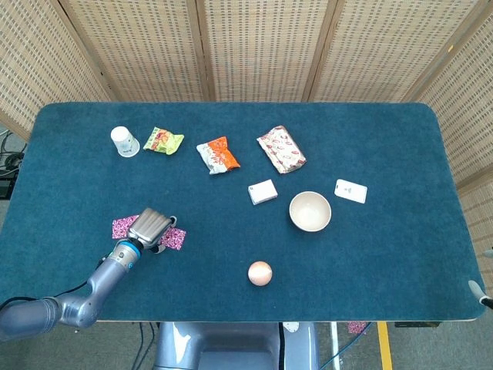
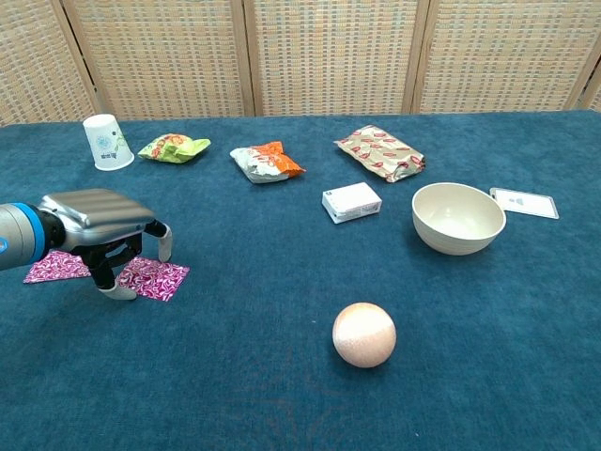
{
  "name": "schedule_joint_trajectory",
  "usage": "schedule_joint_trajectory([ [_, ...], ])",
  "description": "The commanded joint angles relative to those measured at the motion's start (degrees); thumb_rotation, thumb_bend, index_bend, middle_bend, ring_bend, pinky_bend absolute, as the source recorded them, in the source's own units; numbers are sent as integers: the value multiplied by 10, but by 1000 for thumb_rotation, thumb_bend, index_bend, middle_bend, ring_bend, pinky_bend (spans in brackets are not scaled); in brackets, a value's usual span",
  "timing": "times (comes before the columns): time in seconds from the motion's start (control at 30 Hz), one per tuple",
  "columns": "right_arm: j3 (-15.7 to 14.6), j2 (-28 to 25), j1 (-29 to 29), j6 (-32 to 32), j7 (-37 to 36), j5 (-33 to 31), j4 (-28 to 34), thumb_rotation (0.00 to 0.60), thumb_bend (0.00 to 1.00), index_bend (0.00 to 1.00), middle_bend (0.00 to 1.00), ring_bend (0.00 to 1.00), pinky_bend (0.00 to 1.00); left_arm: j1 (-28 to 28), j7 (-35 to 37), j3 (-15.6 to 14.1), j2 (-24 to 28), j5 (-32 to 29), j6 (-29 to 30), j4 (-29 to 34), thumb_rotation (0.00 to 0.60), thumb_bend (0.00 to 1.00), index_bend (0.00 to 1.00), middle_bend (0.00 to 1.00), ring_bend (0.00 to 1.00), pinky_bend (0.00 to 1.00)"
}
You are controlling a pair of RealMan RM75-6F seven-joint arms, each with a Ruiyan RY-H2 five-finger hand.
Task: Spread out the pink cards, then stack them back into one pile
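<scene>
From above, you see a blue table [image 1: 231, 154] with woven screens [image 1: 254, 46] behind it. Your left hand [image 1: 151, 227] sits over the pink cards [image 1: 174, 239], which lie flat, side by side. The bowl [image 1: 310, 211] holds nothing.

From the chest, your fingers [image 2: 111, 274] curl down onto the cards; you cannot tell whether they grip. The cup [image 2: 106, 142] stands upside down.

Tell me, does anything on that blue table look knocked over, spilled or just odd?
Only small things. The white paper cup at the far left stands upside down, mouth on the cloth. The pink cards lie fanned apart under the left hand rather than in one pile. Nothing looks spilled or damaged.
</scene>
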State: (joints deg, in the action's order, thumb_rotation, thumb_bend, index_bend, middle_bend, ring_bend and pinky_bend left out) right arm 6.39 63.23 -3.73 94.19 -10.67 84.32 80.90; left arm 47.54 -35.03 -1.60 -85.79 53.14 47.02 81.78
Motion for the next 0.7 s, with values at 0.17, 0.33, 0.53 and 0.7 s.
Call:
schedule_joint_trajectory([
  [0.17, 1, 0, 0, -1, 1, -1, 0, 600, 234, 348, 319, 162, 139, -2, 2, -1, 0, 0, 0, 1, 535, 255, 408, 812, 791, 678],
  [0.33, 1, 1, 1, -1, 1, 0, 0, 600, 234, 348, 319, 162, 139, -3, 4, 0, 1, 2, 2, 1, 534, 257, 416, 812, 792, 678],
  [0.53, 1, 1, 0, 1, 1, 2, 0, 600, 234, 348, 319, 162, 139, -5, 11, 1, 3, 5, 1, 3, 538, 262, 424, 813, 792, 678],
  [0.7, 1, 1, -1, 2, 1, 2, 0, 600, 234, 348, 319, 162, 139, -6, 15, 1, 4, 9, 1, 3, 538, 265, 432, 813, 792, 678],
])
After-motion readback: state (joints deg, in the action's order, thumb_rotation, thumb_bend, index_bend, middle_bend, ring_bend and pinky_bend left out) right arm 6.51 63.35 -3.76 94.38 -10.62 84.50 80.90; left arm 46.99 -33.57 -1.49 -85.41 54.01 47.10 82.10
